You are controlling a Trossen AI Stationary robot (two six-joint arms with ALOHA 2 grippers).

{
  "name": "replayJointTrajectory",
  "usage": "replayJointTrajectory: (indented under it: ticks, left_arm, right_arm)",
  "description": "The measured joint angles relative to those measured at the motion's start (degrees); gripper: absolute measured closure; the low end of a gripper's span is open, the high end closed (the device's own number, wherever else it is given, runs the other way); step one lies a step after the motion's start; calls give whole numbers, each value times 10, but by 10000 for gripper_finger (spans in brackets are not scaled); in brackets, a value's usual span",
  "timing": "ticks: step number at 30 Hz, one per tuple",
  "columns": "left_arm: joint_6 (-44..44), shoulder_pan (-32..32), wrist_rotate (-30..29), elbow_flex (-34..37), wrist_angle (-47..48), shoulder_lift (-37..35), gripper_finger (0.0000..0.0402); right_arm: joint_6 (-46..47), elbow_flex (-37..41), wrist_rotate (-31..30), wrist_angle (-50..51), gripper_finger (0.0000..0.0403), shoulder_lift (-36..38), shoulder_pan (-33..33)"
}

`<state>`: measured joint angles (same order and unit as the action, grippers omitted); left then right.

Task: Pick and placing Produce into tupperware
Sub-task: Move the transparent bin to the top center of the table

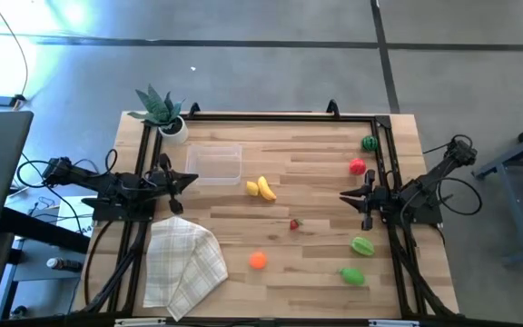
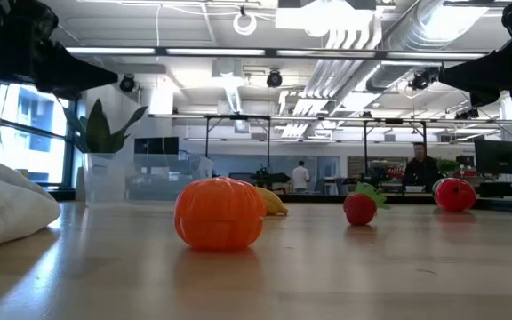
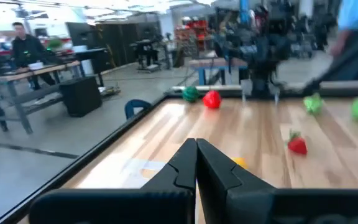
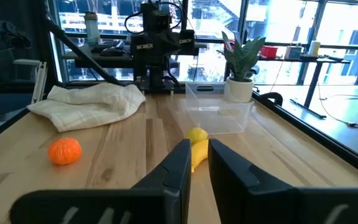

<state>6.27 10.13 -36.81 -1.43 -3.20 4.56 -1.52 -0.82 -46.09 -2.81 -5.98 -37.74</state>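
While both arms are waiting at opposite sides of the table (image 1: pixel 316 272), we are seeing the whole middle of the wood lying open between them. Our left gripper (image 1: pixel 192 179) is hovering at the left side, just beside the clear container (image 1: pixel 213 163), and its jaws are pressed together, as its wrist view shows (image 3: pixel 196 163). Our right gripper (image 1: pixel 345 198) is sitting at the right side with its jaws nearly touching, holding nothing (image 4: pixel 195 163).

The container is standing empty near the back left, just in front of the potted plant (image 1: pixel 160 111) at that corner. The yellow banana and lemon (image 1: pixel 261 188) are lying together just to the container's right, near the table's centre. A small strawberry (image 1: pixel 294 224) is resting alone in the middle, well apart from everything. The orange piece (image 1: pixel 258 261) is sitting toward the front edge, near the folded checked cloth (image 1: pixel 182 263), which is filling the front left corner.

Along the right edge, beside the black frame rail (image 1: pixel 384 159), four pieces are lined up: a dark green one (image 1: pixel 369 143) and a red one (image 1: pixel 358 166) behind our right gripper, a light green one (image 1: pixel 362 245) and another green one (image 1: pixel 352 275) in front of it. In the room beyond, people are standing far off.
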Motion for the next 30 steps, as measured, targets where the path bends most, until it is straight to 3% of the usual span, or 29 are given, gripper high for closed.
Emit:
replayJointTrajectory:
  ticks: [7, 18, 21, 30]
  left_arm:
    - [-36, 0, -3, 0, -84, 0, 401]
    - [-23, 0, -3, 0, -287, 0, 401]
    - [9, 0, -10, 0, -294, 0, 401]
    - [-3, 0, -26, 0, -300, 0, 401]
  right_arm:
    - [4, 1, 0, -21, 357, 0, 0]
    - [28, 1, -2, -281, 357, 0, 0]
    - [28, 1, -2, -320, 357, 0, 0]
    - [30, 1, -9, -335, 357, 0, 0]
